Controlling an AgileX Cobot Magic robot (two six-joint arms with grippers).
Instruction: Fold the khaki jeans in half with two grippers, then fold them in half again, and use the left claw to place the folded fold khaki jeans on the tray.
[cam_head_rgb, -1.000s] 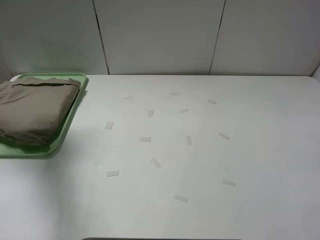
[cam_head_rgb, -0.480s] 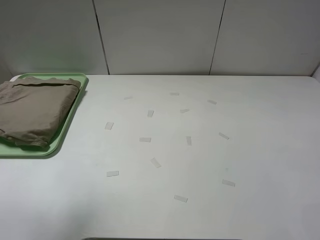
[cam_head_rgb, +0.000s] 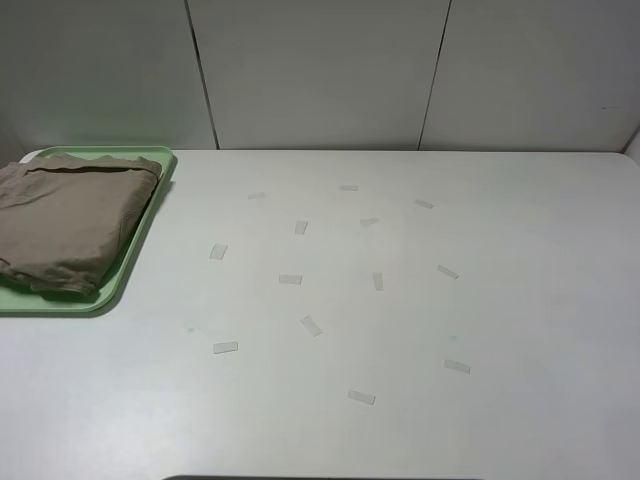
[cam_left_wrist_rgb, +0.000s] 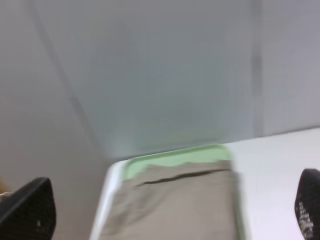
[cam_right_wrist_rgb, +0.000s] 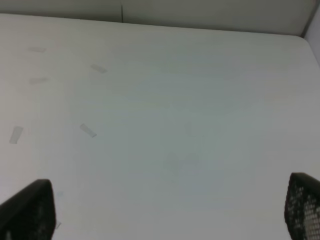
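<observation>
Left hand (cam_left_wrist_rgb: 165, 210) and right hand (cam_right_wrist_rgb: 165, 210), both wide open, empty, raised.

Matt cloth jeans (cam_head_rgb: 62, 225) — smooth plastic tray (cam_head_rgb: 135, 248)

Folded jeans in the tray, far-left corner of my table.

From my high camera, the tray (cam_head_rgb: 150, 215) sits at the table's (cam_head_rgb: 520, 300) far-left edge, just before the back wall (cam_head_rgb: 320, 70), with the khaki jeans (cam_head_rgb: 65, 225) folded inside it, their near-left edge lapping onto the rim. Scattered tape strips (cam_head_rgb: 311, 325) lie across the middle of the table, well to the right of the tray and apart from one another.
</observation>
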